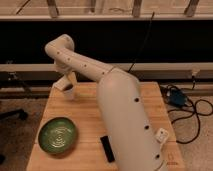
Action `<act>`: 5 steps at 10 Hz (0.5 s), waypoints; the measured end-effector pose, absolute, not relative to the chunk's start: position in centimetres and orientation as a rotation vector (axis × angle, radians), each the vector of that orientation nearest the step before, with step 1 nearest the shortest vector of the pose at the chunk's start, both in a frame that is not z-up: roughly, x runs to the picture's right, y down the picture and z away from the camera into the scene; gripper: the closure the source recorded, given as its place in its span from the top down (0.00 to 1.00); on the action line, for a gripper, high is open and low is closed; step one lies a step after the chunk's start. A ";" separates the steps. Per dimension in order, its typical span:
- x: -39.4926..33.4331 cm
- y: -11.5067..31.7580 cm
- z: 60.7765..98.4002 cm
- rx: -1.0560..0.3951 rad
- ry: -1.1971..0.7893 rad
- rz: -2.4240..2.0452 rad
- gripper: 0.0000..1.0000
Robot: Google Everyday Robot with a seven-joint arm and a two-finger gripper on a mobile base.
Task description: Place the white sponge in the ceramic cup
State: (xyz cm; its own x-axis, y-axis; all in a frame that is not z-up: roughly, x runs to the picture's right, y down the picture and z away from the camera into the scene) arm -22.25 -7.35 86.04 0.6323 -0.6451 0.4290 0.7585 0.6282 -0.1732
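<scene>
Filling the lower middle of the frame, the arm (122, 117) reaches up-left over the table (90, 107), setting the tool (65, 82) right above the ceramic cup (69, 92), likely for a drop. Its opening I cannot tell; a pale bit there may be the white sponge (62, 85). The cup stands near the table's upper-left edge, with the green bowl (57, 135) well clear below.

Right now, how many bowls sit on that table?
1: the green bowl, front left. The arm may hide more. The gripper is at the cup, back left.
</scene>
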 end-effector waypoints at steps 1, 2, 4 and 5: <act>-22.1 -7.6 85.7 -0.351 -0.344 -0.821 0.80; -22.1 -7.9 85.5 -0.348 -0.347 -0.819 0.80; -21.9 -8.8 84.6 -0.350 -0.349 -0.816 0.80; -21.9 -8.7 84.6 -0.350 -0.349 -0.816 0.80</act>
